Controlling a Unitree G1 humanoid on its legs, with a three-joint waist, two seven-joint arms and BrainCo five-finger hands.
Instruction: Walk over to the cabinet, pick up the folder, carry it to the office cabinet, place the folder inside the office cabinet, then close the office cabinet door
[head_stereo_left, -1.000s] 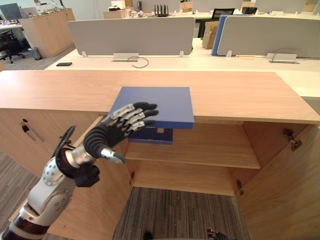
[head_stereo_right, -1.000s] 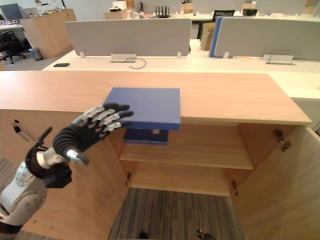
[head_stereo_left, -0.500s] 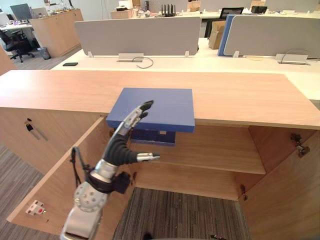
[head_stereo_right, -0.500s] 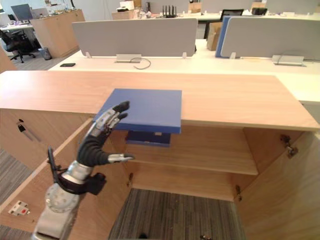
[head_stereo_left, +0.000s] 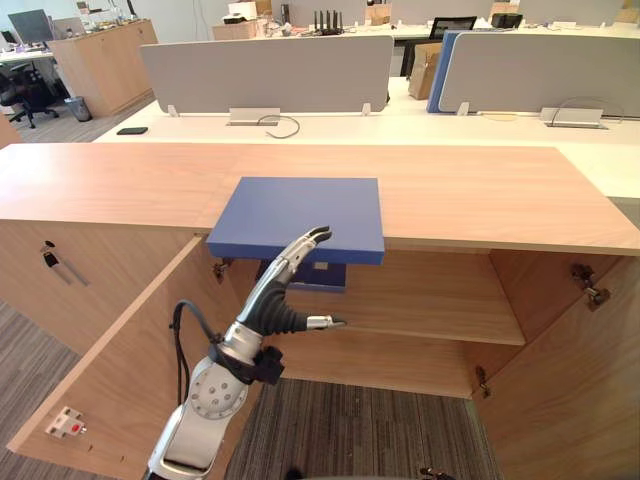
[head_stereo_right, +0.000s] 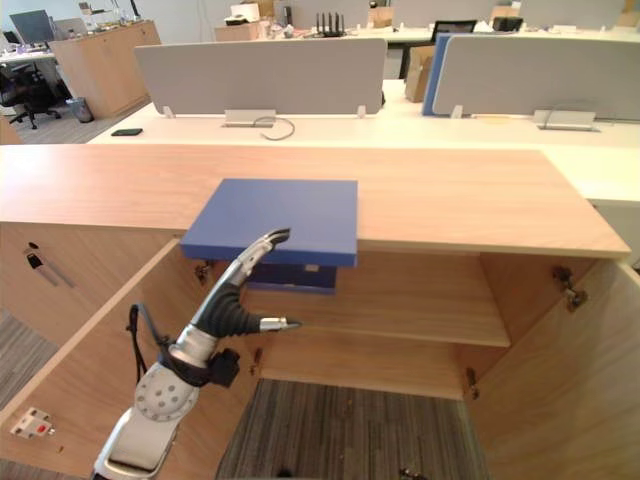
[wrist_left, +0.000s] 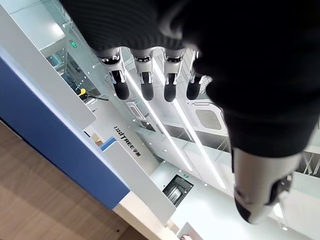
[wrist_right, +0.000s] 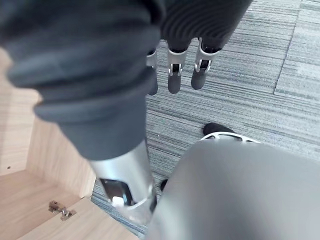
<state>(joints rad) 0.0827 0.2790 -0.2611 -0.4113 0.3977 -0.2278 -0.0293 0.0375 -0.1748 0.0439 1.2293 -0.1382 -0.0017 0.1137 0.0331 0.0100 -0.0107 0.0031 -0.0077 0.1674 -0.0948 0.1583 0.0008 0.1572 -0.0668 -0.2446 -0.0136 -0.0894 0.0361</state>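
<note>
A blue folder (head_stereo_left: 300, 212) lies flat on the wooden cabinet top (head_stereo_left: 480, 190), its front part sticking out over the open compartment. My left hand (head_stereo_left: 268, 310) stands just in front of that overhanging edge. It is open, with straight fingers (head_stereo_left: 300, 250) pointing up to the edge and the thumb out to the right. In the left wrist view the fingers (wrist_left: 145, 80) sit close to the folder's blue edge (wrist_left: 50, 125); I cannot tell if they touch. My right hand (wrist_right: 175, 75) hangs open over the grey carpet (wrist_right: 260, 65).
Both cabinet doors stand open, the left door (head_stereo_left: 120, 370) beside my left arm and the right door (head_stereo_left: 580, 390) opposite. A dark blue object (head_stereo_left: 318, 275) lies on the inner shelf (head_stereo_left: 420, 300) under the folder. Grey desk dividers (head_stereo_left: 265, 70) stand behind.
My left hand has turned from palm-down at the folder's left corner to edge-up and moved right, to the front of the folder's overhanging edge. The folder has not moved.
</note>
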